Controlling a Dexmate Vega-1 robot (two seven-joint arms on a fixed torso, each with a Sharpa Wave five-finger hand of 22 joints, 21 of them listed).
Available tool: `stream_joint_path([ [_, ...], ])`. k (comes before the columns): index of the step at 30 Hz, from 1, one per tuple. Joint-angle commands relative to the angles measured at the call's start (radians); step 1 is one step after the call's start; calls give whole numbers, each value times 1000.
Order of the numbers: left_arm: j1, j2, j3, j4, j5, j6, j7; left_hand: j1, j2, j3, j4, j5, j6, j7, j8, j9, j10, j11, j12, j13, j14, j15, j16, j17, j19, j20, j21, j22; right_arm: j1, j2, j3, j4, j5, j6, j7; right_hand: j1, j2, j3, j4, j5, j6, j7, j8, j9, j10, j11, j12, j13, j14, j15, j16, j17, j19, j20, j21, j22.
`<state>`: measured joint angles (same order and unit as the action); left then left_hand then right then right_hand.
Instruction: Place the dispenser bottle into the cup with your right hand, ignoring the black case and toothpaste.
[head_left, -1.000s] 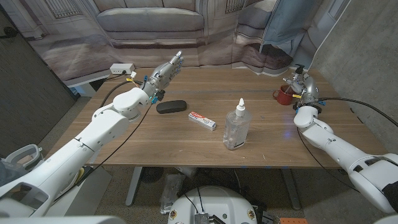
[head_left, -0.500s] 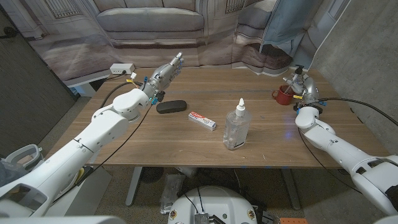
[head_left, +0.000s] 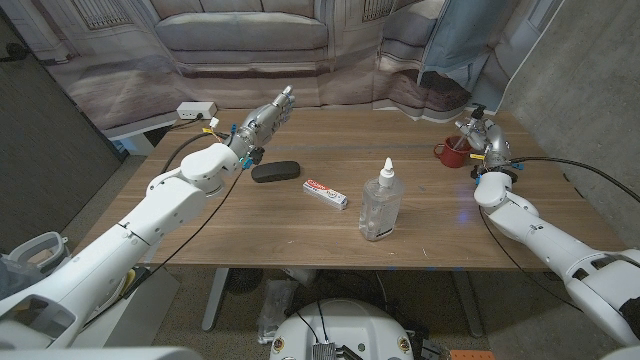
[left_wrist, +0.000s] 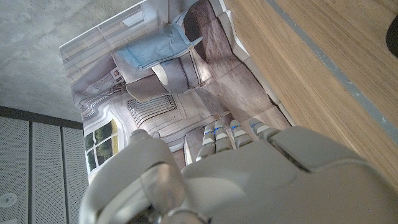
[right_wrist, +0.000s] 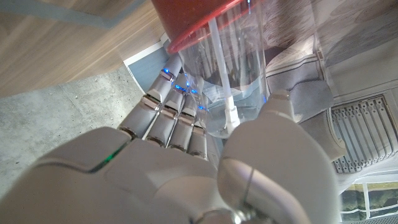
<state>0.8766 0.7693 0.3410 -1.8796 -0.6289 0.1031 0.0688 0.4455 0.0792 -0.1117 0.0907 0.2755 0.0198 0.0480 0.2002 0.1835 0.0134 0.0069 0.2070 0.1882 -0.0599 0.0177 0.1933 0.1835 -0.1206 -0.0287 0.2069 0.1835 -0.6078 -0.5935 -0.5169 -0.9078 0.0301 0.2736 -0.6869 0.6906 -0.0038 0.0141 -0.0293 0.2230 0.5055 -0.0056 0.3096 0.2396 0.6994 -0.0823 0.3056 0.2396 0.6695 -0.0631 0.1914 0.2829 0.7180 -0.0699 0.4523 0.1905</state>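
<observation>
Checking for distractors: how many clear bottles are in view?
2. A nozzle bottle stands mid-table; the right hand holds the dispenser bottle at the red cup.

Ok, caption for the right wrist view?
Right hand grips clear dispenser bottle, its end inside the red cup.

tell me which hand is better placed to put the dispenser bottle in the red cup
Right. The right hand grips the dispenser bottle right at the red cup; the left hand is empty, far across the table by the black case.
</observation>
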Motion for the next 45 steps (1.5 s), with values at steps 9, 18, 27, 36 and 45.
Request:
stream_joint_path([
  [9,-23,-11,16,31,0,-5,-21,4,9,-7,-1,7,9,2,1,5,6,5,0,4,-5,2,-3,3,-9,2,0,4,-25,-21,4,-37,7,-16,33,-61,-53,-45,21,45,28,-122,-49,2,-95,5,-31,7,-138,18,-18,-31,-101,77,-65,-4],
  [18,-20,-12,14,35,-2,-15,-24,4,9,-9,-1,7,11,2,2,5,5,6,-1,4,-5,1,-3,3,-9,2,0,4,-31,-29,3,-67,-4,-48,41,-91,-67,-69,32,84,-60,-133,-95,-6,-191,15,-65,0,-222,57,-15,-57,-164,147,-114,-5],
  [27,-18,-14,13,39,-3,-19,-24,4,10,-10,-1,7,11,3,1,5,4,6,-1,4,-6,2,-3,3,-9,2,0,4,-33,-33,-1,-74,-12,-51,52,-111,-76,-85,40,105,-126,-136,-119,-11,-245,25,-81,-4,-258,81,-14,-68,-182,172,-135,-5],
  [36,-22,-16,16,47,-4,-18,-29,5,11,-12,-1,7,12,2,1,5,5,7,-1,4,-6,2,-3,3,-9,3,0,4,-43,-36,4,-88,-10,-62,54,-145,-92,-109,53,122,-190,-129,-130,-16,-296,42,-94,-9,-293,101,-13,-76,-205,197,-157,-5],
  [45,-30,-19,20,58,-6,-21,-39,5,11,-13,-1,7,12,2,1,5,5,6,-1,4,-6,2,-3,3,-9,3,0,4,-52,-41,8,-111,-13,-76,52,-153,-94,-114,57,126,-194,-129,-128,-17,-297,42,-92,-10,-294,102,-11,-77,-208,201,-161,-5],
])
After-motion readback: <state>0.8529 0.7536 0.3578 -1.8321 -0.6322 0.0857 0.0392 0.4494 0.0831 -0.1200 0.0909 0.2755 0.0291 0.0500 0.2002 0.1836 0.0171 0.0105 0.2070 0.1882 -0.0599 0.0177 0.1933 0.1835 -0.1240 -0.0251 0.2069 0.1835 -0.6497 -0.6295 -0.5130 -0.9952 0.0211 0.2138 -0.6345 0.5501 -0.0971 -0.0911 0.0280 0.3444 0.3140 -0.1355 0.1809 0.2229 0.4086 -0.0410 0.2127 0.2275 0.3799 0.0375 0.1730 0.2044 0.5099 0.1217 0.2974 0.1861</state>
